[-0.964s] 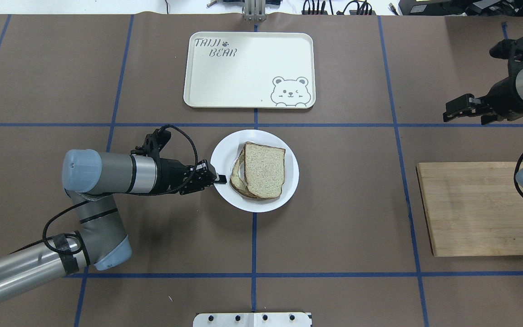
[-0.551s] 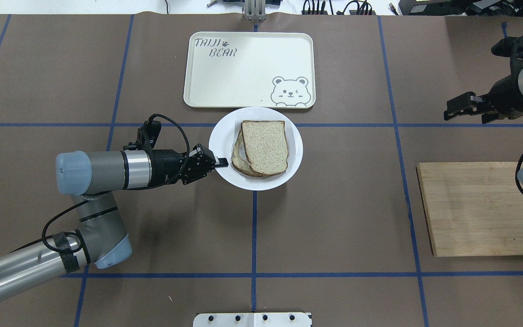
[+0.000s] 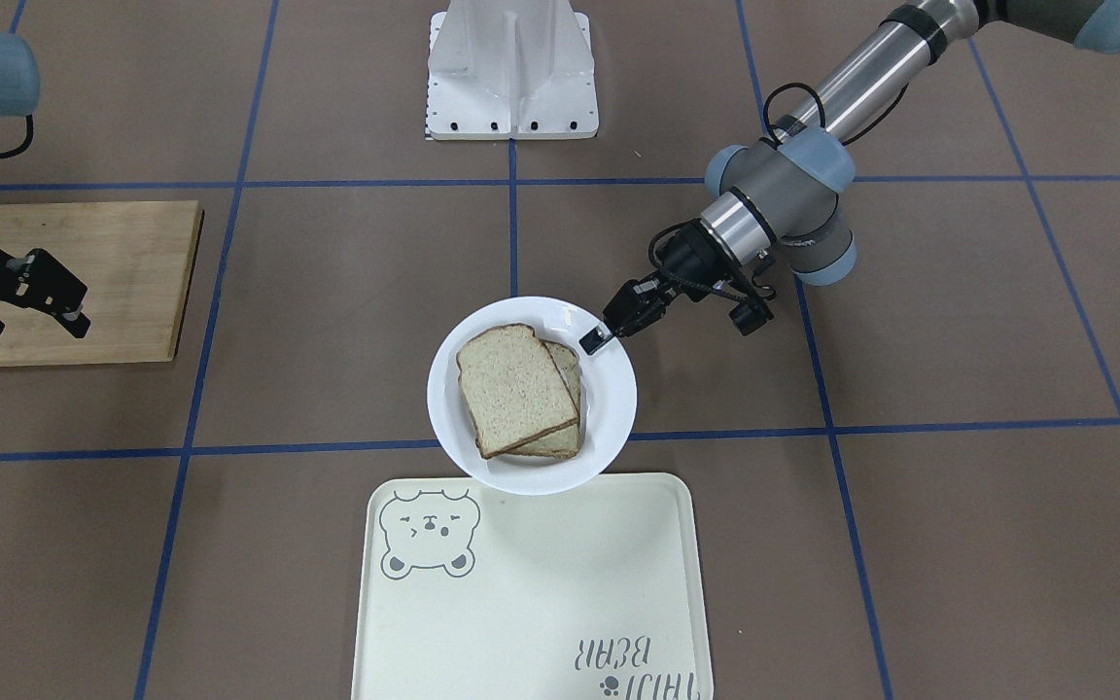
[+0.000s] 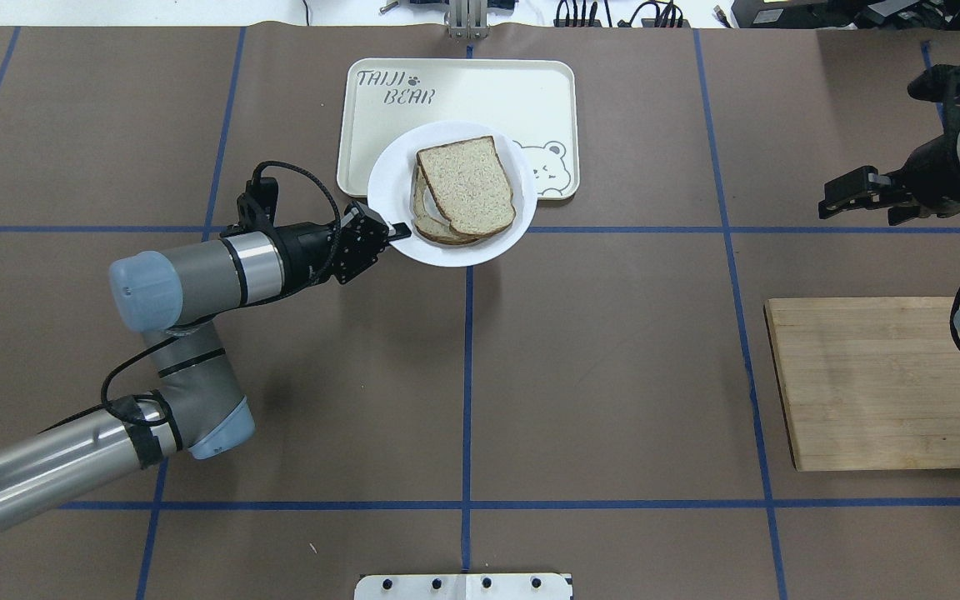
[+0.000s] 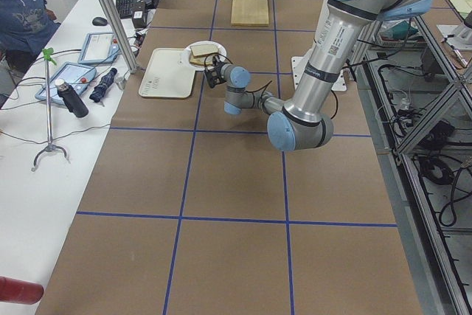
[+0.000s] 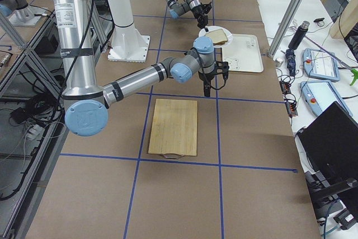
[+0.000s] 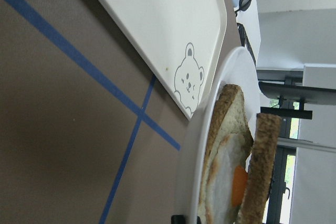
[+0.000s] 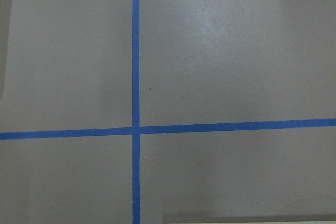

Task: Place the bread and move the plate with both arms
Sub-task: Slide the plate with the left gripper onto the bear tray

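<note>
Plate (image 4: 387,187) is mid-carry: left tool (image 4: 401,230) is clamped on its near-left rim, and it looks raised off the counter (image 4: 613,375), since the overhead view shows it well over the near-left part of the tray (image 4: 547,83) while the front view has it only lapping the tray's edge. Bread (image 4: 467,185) lies on top of the egg slice (image 7: 226,182) in the plate, so the bread step reads as done and the plate move is the one in hand. Next, prob.: bring the plate further over the tray's middle, keep it level, lower it flat inside the lip, then let go. Watch-outs: it's a one-sided rim pinch, so the plate may tip away from the grip; the top slice sits loose and skewed on the lower one and could slide; the tray's raised lip must be cleared, or the plate ends up propped on it. Right tool (image 3: 35,331) is well apart at the far side, fingers apart and holding nothing, above bare table just beyond the wooden board (image 4: 863,383), out of the way. Nothing else lies between plate and tray.
</note>
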